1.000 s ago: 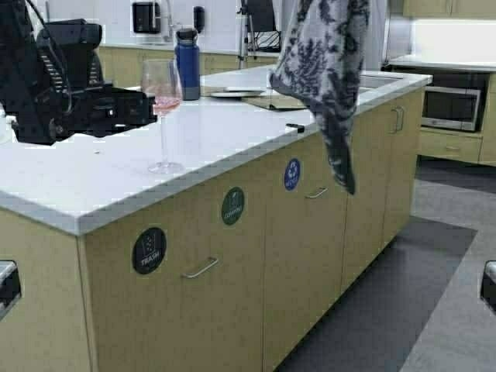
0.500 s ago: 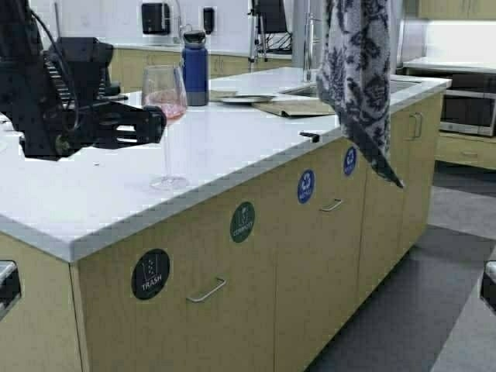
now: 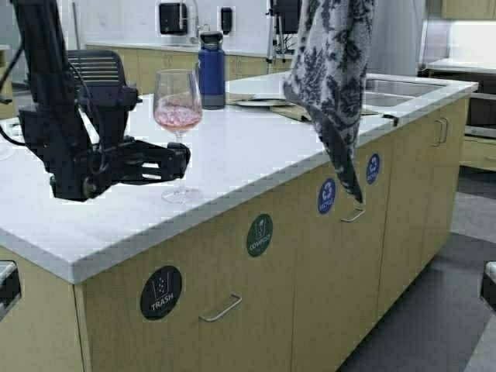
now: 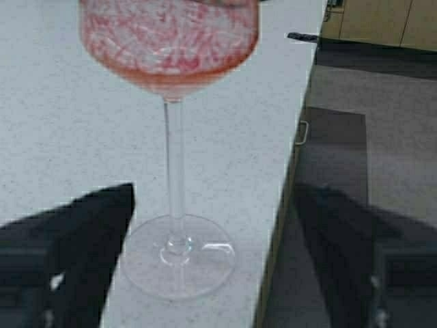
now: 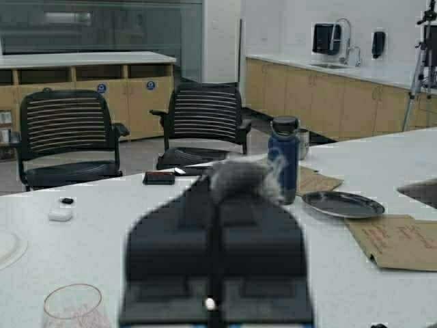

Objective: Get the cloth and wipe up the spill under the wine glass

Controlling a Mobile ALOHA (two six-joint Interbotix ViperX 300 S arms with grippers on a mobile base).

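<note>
The wine glass, with pinkish-red contents, stands on the white counter near its front edge. My left gripper is open at stem height, with its tips beside the stem. In the left wrist view the stem and round foot lie between the two fingers of my left gripper, untouched. My right gripper is shut on a tuft of the cloth. The floral cloth hangs from the top of the high view, over the counter's front edge. No spill shows.
A dark blue bottle stands behind the glass, with a dark plate and brown paper beside it. A sink is at the far right. Black chairs stand beyond the counter. Open floor lies at the right.
The robot has moved: the counter has shifted right and nearer in the high view. My left gripper has come up to the glass stem. The hanging cloth has swung.
</note>
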